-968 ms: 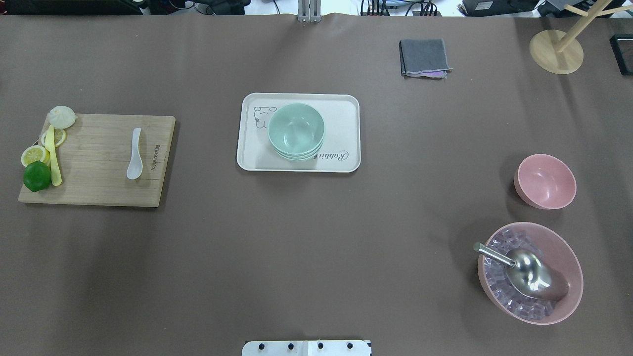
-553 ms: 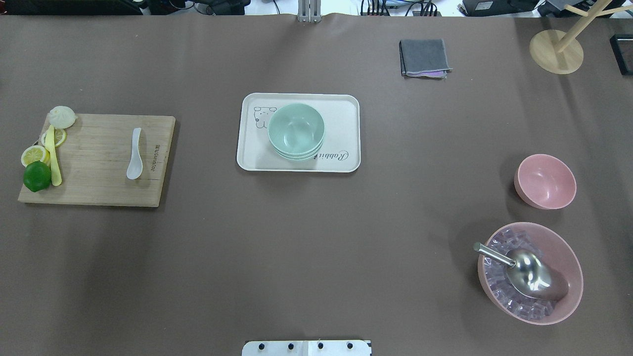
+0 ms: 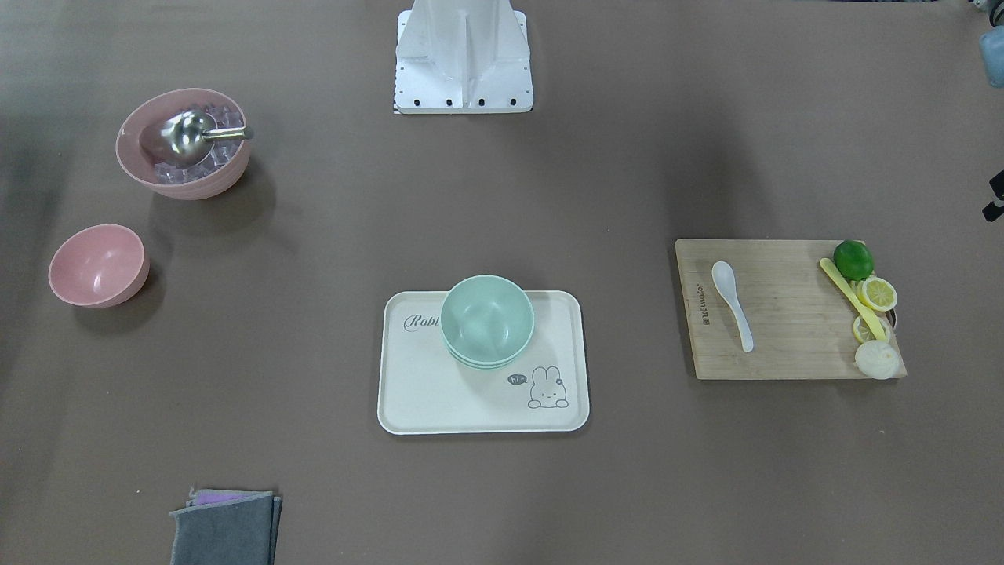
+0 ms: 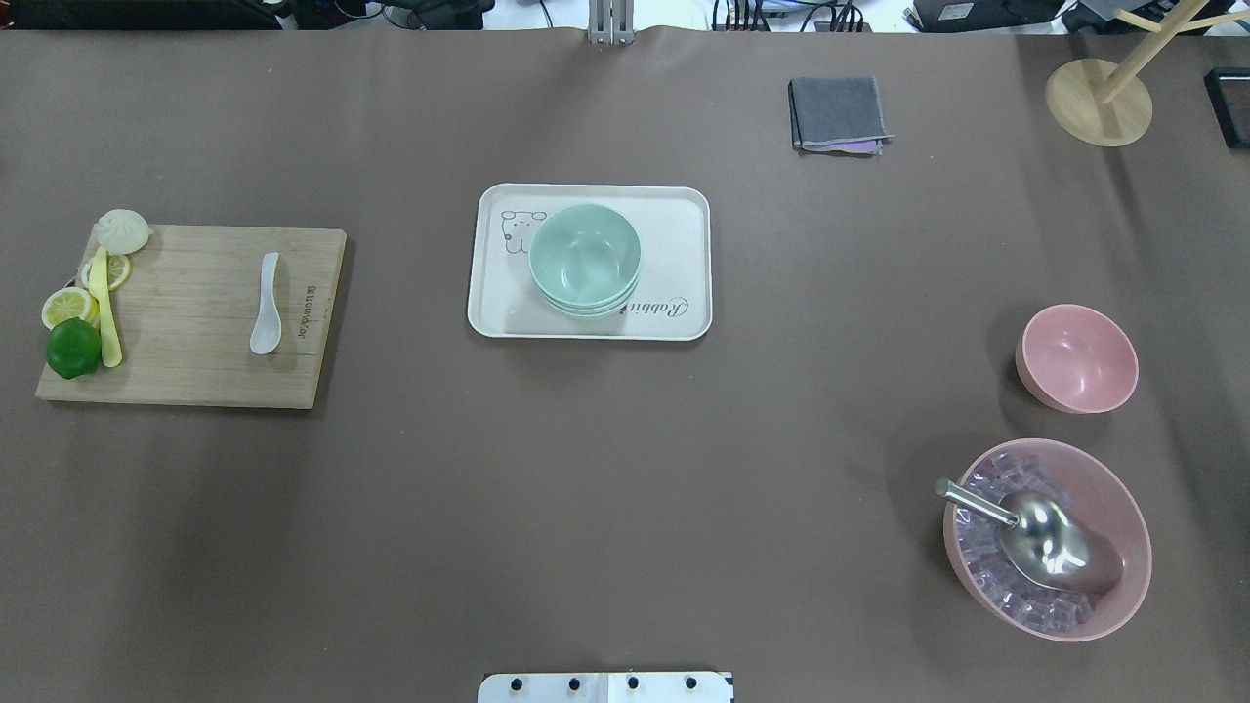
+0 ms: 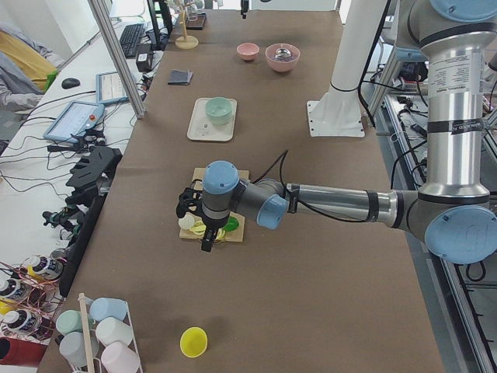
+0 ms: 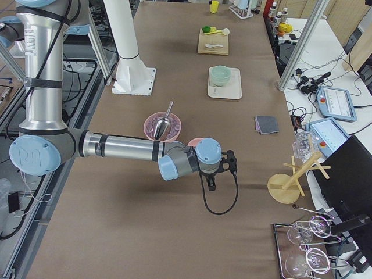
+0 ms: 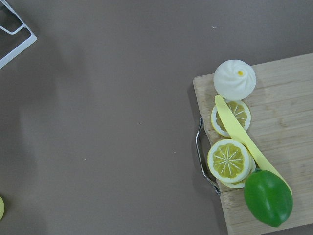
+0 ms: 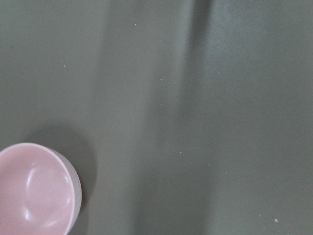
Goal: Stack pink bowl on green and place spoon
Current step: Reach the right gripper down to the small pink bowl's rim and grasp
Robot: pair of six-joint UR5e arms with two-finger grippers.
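The small pink bowl [image 4: 1076, 357] stands empty on the table at the right; it also shows in the front view [image 3: 98, 265] and at the lower left of the right wrist view [image 8: 34, 188]. A stack of green bowls [image 4: 584, 259] sits on the cream tray [image 4: 684, 215] in the middle. The white spoon [image 4: 266, 305] lies on the wooden cutting board [image 4: 195, 376] at the left. My left gripper [image 5: 206, 242] hangs over the board's outer end, seen in the exterior left view and at the right edge of the front view. My right gripper [image 6: 210, 185] hangs beside the pink bowl, seen in the exterior right view and at the top edge of the exterior left view. The left one is open; I cannot tell whether the right one is open or shut.
A large pink bowl [image 4: 1123, 508] with ice cubes and a metal scoop [image 4: 1045, 542] stands near the small one. A lime [image 4: 72, 348], lemon slices, a yellow knife and a bun [image 4: 123, 230] lie at the board's left end. A grey cloth [image 4: 838, 113] and a wooden stand [image 4: 1099, 101] are at the back right.
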